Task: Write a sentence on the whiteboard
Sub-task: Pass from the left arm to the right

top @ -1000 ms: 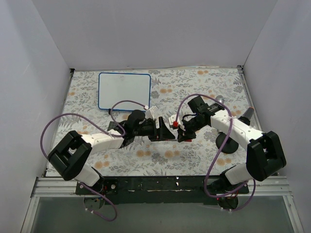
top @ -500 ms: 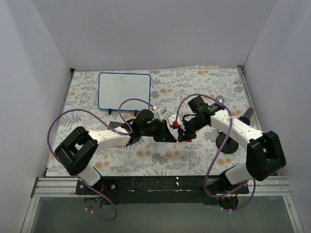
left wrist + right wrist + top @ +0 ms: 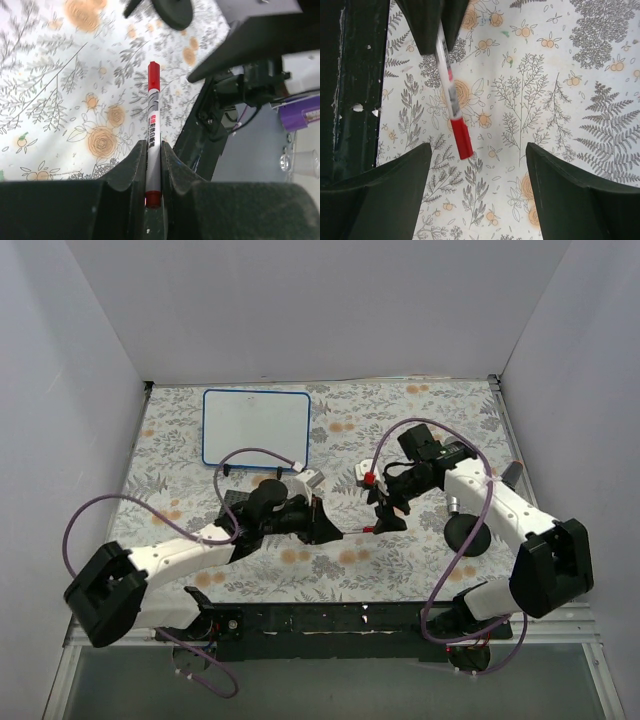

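**Marker in L grip, board not yet written**

Nearest in the top view, just below centre, the L gripper (image 3: pixel 328 527) is pinching the red marker (image 3: pixel 153 120), jaws pressed onto its barrel. The marker is sticking out to the right, low over the floral cloth (image 3: pixel 420 430). Its free end is red and blocky, prob. a cap still sitting on it, though I can't tell for sure.

Just past that end, the R gripper (image 3: pixel 477 150) is hanging w/ jaws spread wide, gripping nothing.

Farther back, in the upper left of the top view, the whiteboard (image 3: pixel 255 427) is lying flat on the cloth, well apart from both grippers. Its face is showing plain white, w/ no sentence visible.

Progress is looking early. The pen is in hand, but uncapping (if needed), carrying it to the board and all the writing are still waiting.

Vs. 1 s ago: the R jaws were clamping the marker while the L jaws were standing apart beside it, and now the roles are swapped. The R gripper is sitting further toward the upper right, and the L arm's elbow is lying further toward the lower left. The board is staying put.
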